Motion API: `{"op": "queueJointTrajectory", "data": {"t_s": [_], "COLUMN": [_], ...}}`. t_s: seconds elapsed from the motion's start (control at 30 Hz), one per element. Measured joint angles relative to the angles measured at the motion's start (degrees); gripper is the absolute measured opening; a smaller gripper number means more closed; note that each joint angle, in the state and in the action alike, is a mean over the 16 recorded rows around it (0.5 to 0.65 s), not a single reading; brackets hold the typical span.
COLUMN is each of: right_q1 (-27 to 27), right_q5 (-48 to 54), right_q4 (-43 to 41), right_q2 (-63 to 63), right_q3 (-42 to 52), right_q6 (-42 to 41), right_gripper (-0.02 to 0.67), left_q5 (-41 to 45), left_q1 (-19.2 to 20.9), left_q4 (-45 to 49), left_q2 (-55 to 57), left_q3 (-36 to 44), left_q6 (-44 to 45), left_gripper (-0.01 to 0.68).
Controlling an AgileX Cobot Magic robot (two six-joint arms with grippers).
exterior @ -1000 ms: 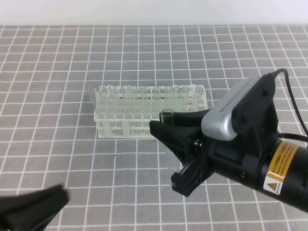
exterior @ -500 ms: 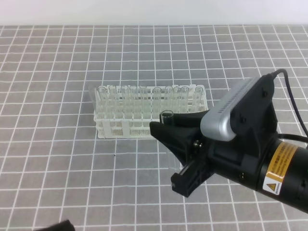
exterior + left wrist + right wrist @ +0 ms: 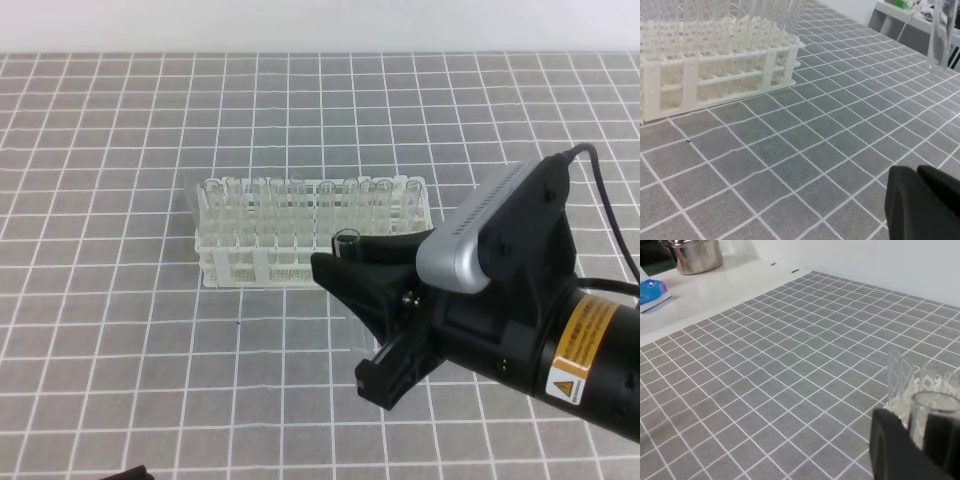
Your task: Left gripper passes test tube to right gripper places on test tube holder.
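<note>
My right gripper (image 3: 350, 258) hovers just in front of the test tube holder (image 3: 300, 235), shut on the test tube (image 3: 348, 240). The tube stands upright, its open rim above the black fingers. In the right wrist view the test tube (image 3: 932, 412) sits between the fingers (image 3: 890, 450), with the test tube holder (image 3: 905, 382) behind it. The left gripper (image 3: 917, 171) is shut with nothing in it, low over the mat. From there the test tube (image 3: 941, 35) hangs at the upper right and the test tube holder (image 3: 715, 65) stands at the upper left. Only a black sliver of the left gripper (image 3: 133, 474) shows in the exterior view.
The white holder carries several clear tubes across its rows. A grey mat with a white grid (image 3: 150, 330) covers the table. Off the mat in the right wrist view stand a steel pot (image 3: 692, 255) and a blue item (image 3: 651, 290).
The left gripper has pulled back toward the bottom-left and almost left the exterior view. The right gripper and its tube have not moved.
</note>
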Motion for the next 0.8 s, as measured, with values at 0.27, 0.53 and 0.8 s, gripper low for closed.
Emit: {"op": "queueJointTrajectory", "data": {"t_s": [0.27,0.53,0.8], "right_q1": [0.0,-2.1,-8.4], "right_q5": [0.0,-0.1,-2.2], "right_q4": [0.0,0.7,3.1], "right_q2": [0.0,0.0,0.0], "right_q3": [0.0,0.0,0.1], "right_q6": [-1.5,-2.7,-2.7], "right_gripper": [0.101,0.100,0.100], "left_q5": [0.1,0.1,0.1], "left_q1": [0.0,0.0,0.0], "left_q4": [0.0,0.1,0.1], "left_q2": [0.1,0.1,0.1], "left_q3": [0.1,0.2,0.2], "left_q6": [0.0,0.0,0.0], "left_gripper": [-0.001,-0.001,-0.001]}}
